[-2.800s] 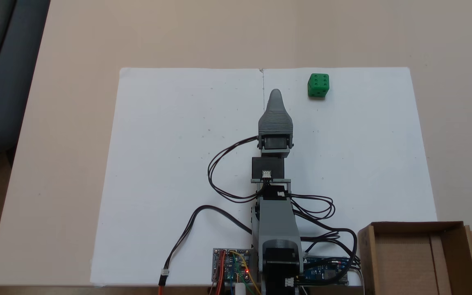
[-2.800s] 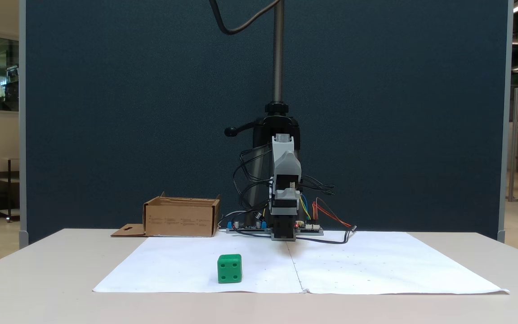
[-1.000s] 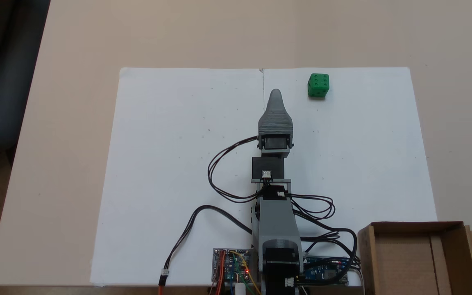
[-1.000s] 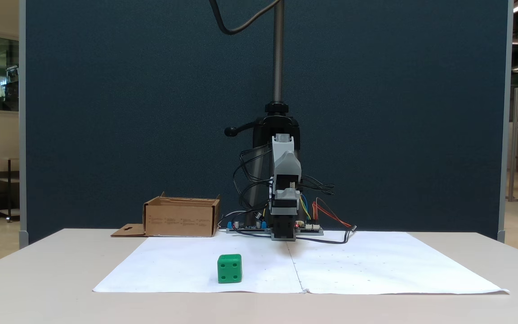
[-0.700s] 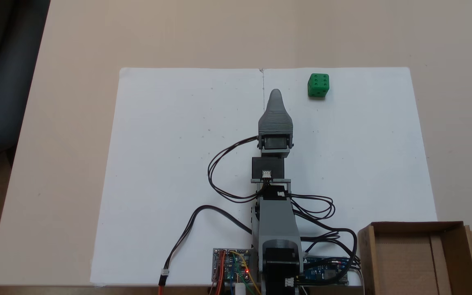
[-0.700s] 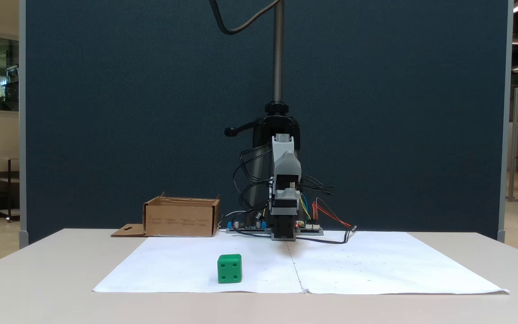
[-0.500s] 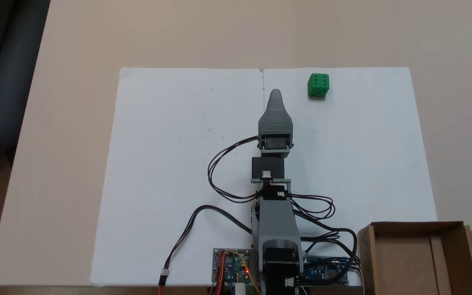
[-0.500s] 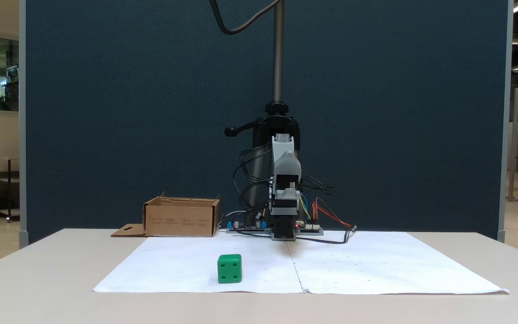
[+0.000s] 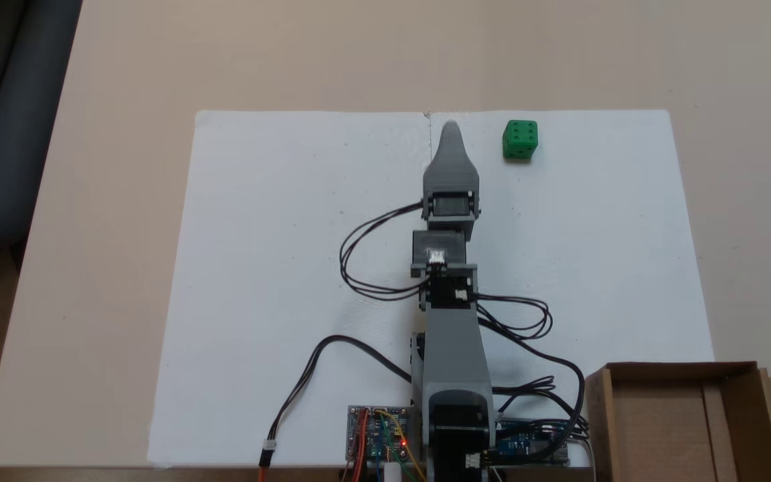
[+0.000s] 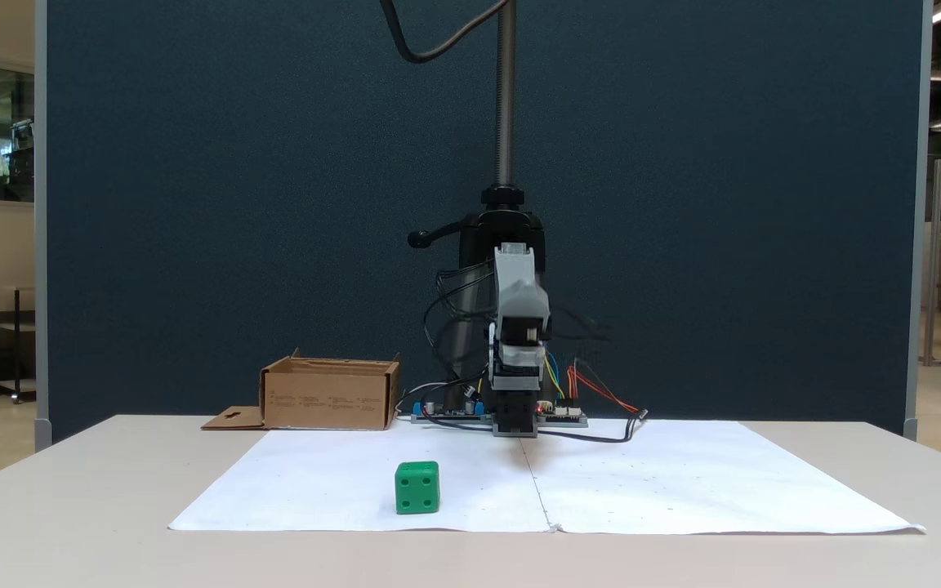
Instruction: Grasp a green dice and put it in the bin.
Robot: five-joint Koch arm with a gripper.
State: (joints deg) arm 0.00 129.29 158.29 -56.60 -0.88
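Observation:
The green dice sits on the white paper near its far edge, right of centre; in the low fixed view the dice is close to the paper's front edge, left of centre. My grey gripper points along the paper's centre seam, level with the dice and about a hand's width to its left. It touches nothing. Its jaws lie one behind the other, so only a single tip shows. The bin, a brown cardboard box with nothing in it, stands beside my base at the bottom right; the bin is at the back left in the low view.
Two white paper sheets cover the beige table. Black cables loop off the arm, and circuit boards lie at the base. A dark blue partition and a stand pole rise behind the arm.
The arm has stretched forward, carrying the gripper tip toward the paper's far edge until it is level with the dice. Dice and bin have not moved.

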